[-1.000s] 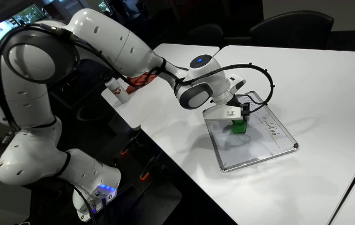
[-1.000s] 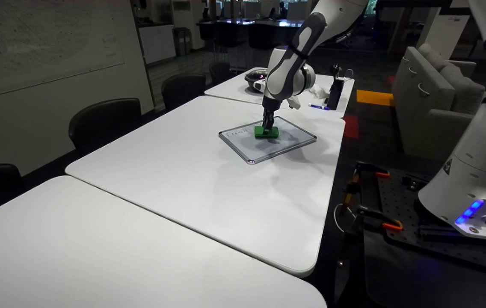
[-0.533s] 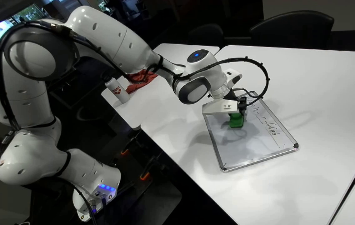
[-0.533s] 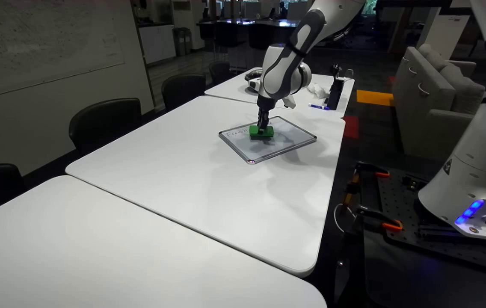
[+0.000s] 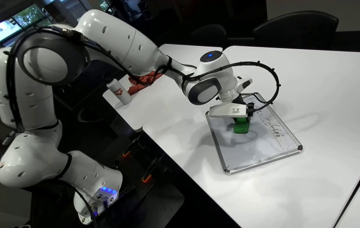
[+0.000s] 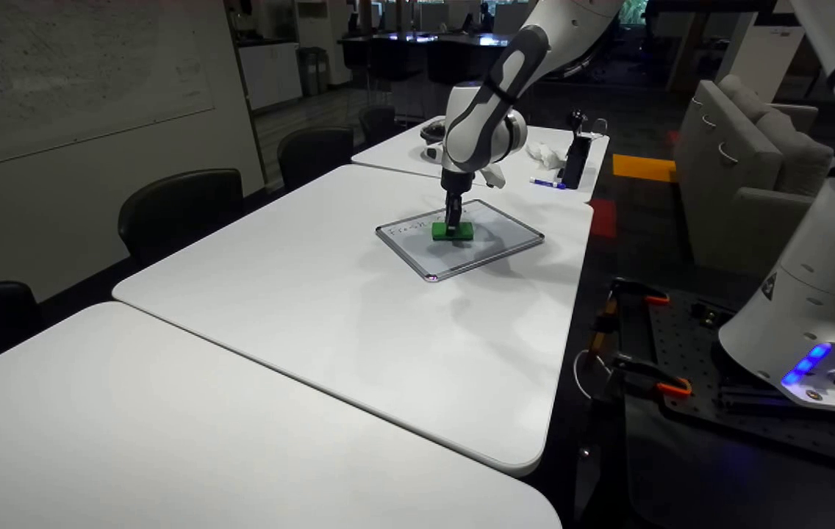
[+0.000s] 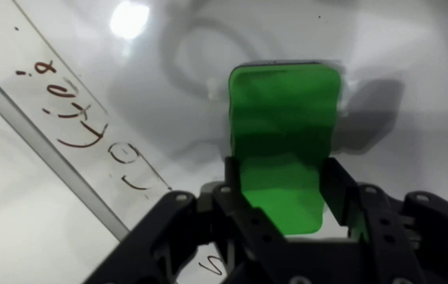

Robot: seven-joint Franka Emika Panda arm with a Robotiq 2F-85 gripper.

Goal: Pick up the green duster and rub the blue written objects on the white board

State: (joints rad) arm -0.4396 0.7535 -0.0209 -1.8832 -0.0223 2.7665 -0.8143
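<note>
The green duster (image 7: 285,106) is a block with rounded corners. My gripper (image 7: 279,173) is shut on its sides, with one black finger on each side. The duster also shows in both exterior views (image 5: 241,127) (image 6: 442,232), low at the white board's middle. It looks flat on the board, though I cannot tell how firmly it touches. The framed white board (image 5: 253,155) lies on the table and shows in both exterior views (image 6: 506,236). Dark, brownish handwriting (image 7: 61,94) runs along one long edge, with a thin line beside it. No blue writing shows; the gripper hides part of the board.
The white table (image 5: 325,110) surrounds the board. A white bottle (image 5: 119,91) and a red cloth (image 5: 142,84) are on the table's far part. In an exterior view, a blue marker (image 6: 548,183), a black stand (image 6: 575,162) and a dark bowl (image 6: 432,132) are behind the arm.
The gripper, with the duster held, moved a little toward the handwritten side and the board's far end, then came partly back. The visible writing looks unchanged and the board has stayed in place.
</note>
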